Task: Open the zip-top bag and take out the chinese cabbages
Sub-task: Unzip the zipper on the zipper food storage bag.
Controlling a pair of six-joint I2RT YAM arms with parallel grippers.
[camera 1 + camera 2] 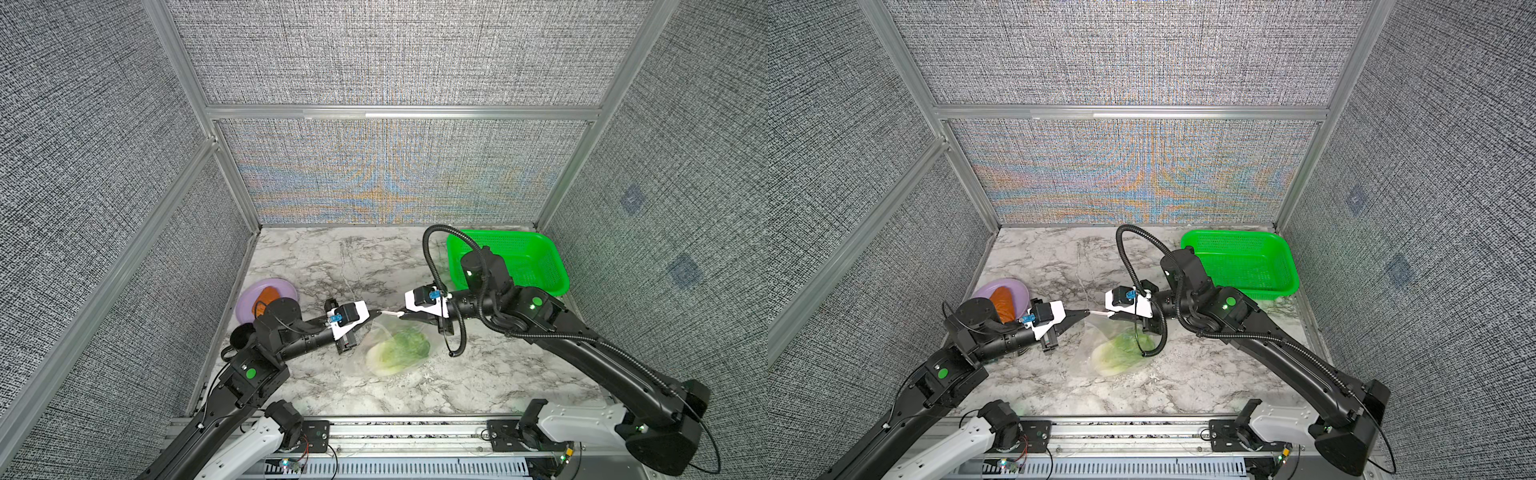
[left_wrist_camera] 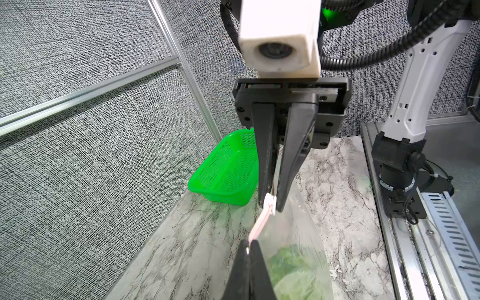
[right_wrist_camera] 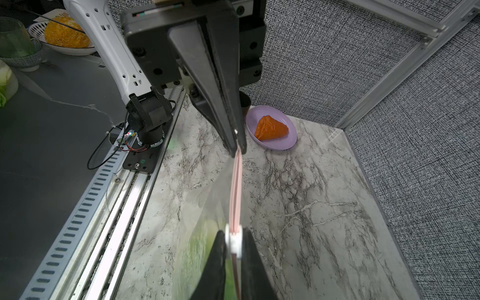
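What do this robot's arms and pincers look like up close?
The left arm and right arm are black jointed tubes on white base segments, each with a round green dot. A ribbed black cable hose runs along the right one. Each wrist carries a white camera block with a blue plug. The left gripper and right gripper have two long, tapering black fingers.

Marble tabletop carrying everything. Green basket sitting in far right corner. Purple plate sitting at left edge, holding orange wedge. Dark cup standing just beside plate, partly hidden. Zip-top bag resting mid-tabletop, zip edge lifted off marble. Chinese cabbage lying inside.
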